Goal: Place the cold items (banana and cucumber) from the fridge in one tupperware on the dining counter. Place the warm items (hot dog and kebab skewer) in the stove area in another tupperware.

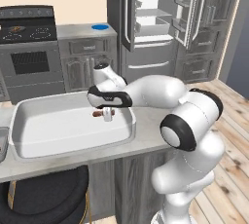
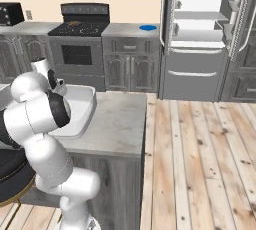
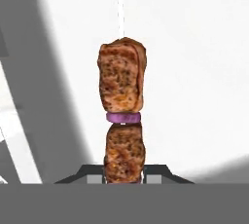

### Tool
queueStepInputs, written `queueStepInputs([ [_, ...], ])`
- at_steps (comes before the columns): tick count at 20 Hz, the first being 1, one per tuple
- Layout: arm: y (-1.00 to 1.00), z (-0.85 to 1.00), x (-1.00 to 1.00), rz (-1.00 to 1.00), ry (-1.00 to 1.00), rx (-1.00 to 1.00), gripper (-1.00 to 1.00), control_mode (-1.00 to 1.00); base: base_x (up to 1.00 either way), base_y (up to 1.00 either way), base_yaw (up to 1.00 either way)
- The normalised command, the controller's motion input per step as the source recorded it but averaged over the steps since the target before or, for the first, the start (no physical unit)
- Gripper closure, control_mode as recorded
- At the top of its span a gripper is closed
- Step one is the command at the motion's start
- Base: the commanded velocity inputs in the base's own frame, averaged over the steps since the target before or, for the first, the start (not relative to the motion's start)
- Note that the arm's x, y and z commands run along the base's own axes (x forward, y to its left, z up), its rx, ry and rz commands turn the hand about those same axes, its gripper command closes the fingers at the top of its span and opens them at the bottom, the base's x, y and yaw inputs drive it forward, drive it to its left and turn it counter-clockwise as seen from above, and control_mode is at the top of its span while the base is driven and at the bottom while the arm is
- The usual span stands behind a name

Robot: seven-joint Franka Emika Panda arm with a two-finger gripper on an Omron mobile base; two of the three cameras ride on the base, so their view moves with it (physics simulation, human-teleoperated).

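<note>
- Your jaws (image 3: pixel 124 172) are clamped on the skewer (image 3: pixel 122 121), gripping its lower meat chunk.
- Skewer runs straight out from the jaws: two browned chunks, purple onion ring between, bare stick tip past the far chunk.
- You're holding it over the white tub (image 1: pixel 58 125) on the worktop (image 1: pixel 146 140), near its right end.
- Fridge (image 1: pixel 160 23) behind stands with doors open.

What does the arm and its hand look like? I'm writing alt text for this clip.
The arm is glossy white, built of rounded, bulbous segments with black bands at the joints and a round grey cap on the elbow. No cables show. The hand is white with a dark band; its small finger tips look dark grey.
</note>
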Motion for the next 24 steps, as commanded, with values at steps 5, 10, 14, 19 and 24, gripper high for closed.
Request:
queueStepInputs([
  [5,0.05,-0.27,0.43,0.25,0.13,0.00,1.00,-1.00,0.00,0.00,0.00],
  [10,0.03,-0.13,0.33,0.09,0.03,0.00,1.00,-1.00,0.00,0.00,0.00],
  [14,0.09,-0.39,0.24,0.00,0.00,0.00,1.00,-1.00,0.00,0.00,0.00],
  [19,0.03,-0.46,0.13,0.00,0.01,-0.01,1.00,-1.00,0.00,0.00,0.00],
  [24,0.00,-0.23,0.02,0.00,0.01,0.00,1.00,-1.00,0.00,0.00,0.00],
])
